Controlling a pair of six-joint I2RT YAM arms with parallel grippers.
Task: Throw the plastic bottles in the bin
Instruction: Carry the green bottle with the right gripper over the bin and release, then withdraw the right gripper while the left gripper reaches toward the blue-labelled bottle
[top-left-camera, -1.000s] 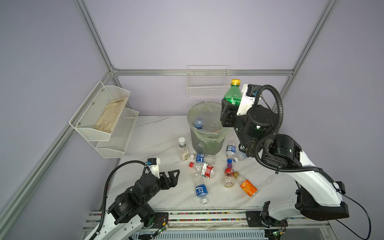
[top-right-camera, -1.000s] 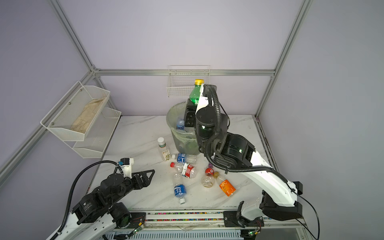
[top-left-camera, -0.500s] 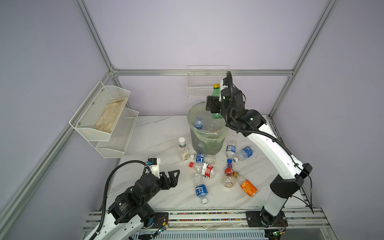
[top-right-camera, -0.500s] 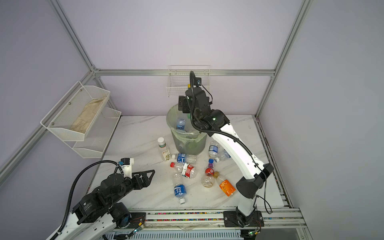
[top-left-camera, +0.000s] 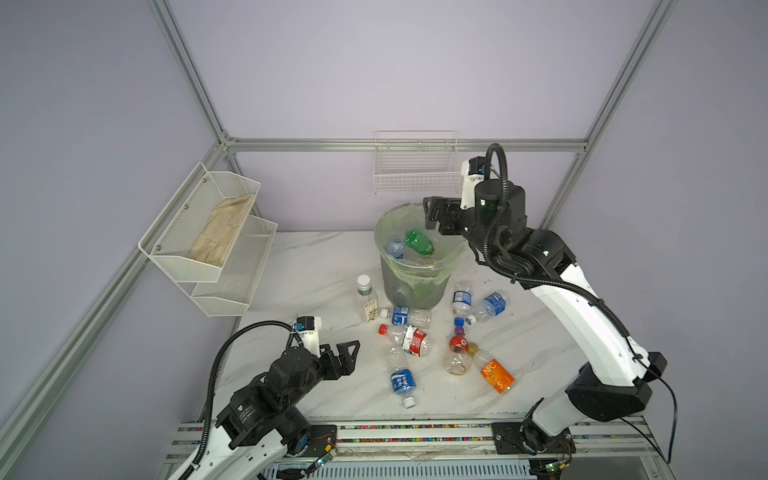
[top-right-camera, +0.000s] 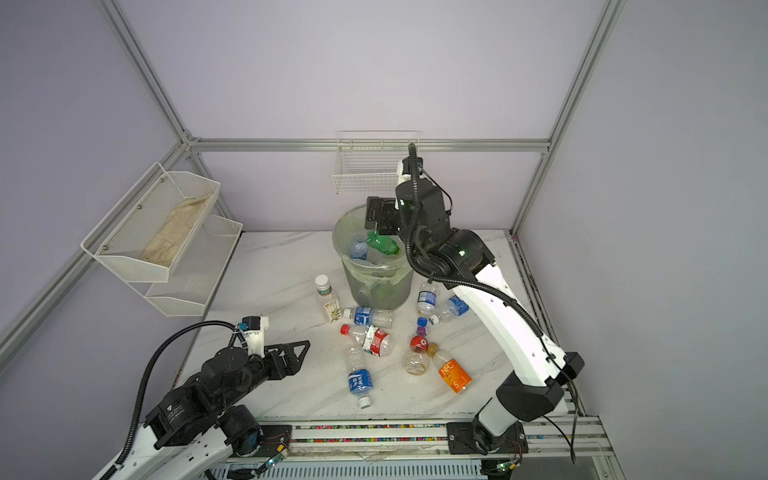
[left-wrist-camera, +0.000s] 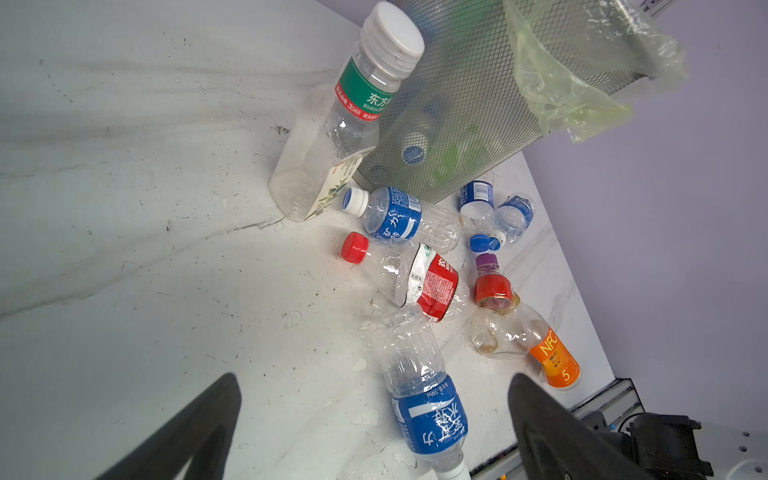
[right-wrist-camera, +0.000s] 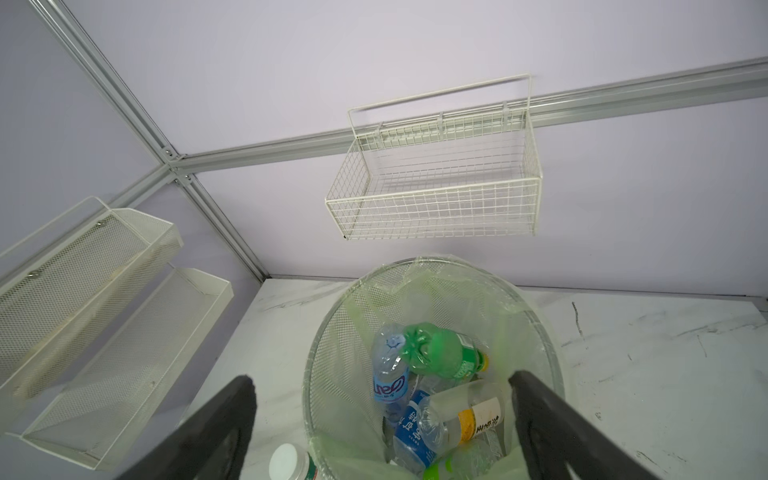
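Right gripper (top-left-camera: 432, 214) is hanging above the far right rim of the bin (top-left-camera: 415, 286), jaws spread wide and gripping nothing; its wrist view is looking forward to the rear wall, with the liner low down between the two fingers. Green-tinted bottle (top-left-camera: 419, 242) is lying on its side on top of the pile inside the bin, base towards the rear wall, touching a clear blue-labelled bottle (top-left-camera: 395, 248) beside it; a yellow-banded bottle (right-wrist-camera: 465, 415) and more blue-labelled ones are sitting beneath. Left gripper (top-left-camera: 351, 356) is hovering low over the front left of the table (top-left-camera: 311, 266), jaws also fully parted and empty, pointing towards the loose bottles. Those are lying in front of the bin: white-capped bottle (top-left-camera: 366, 297) standing upright against the bin wall, a blue-labelled one (top-left-camera: 405, 316) just beside it on its side, a red-labelled one (top-left-camera: 409, 340), a crushed blue-labelled one (top-left-camera: 402, 380) nearest the front edge, a round red-necked bottle (top-left-camera: 458, 351) touching the orange NFC bottle (top-left-camera: 494, 372), and two small blue-labelled bottles (top-left-camera: 478, 301) at the bin's right. Wire basket (top-left-camera: 415, 174) is hanging on the rear wall.
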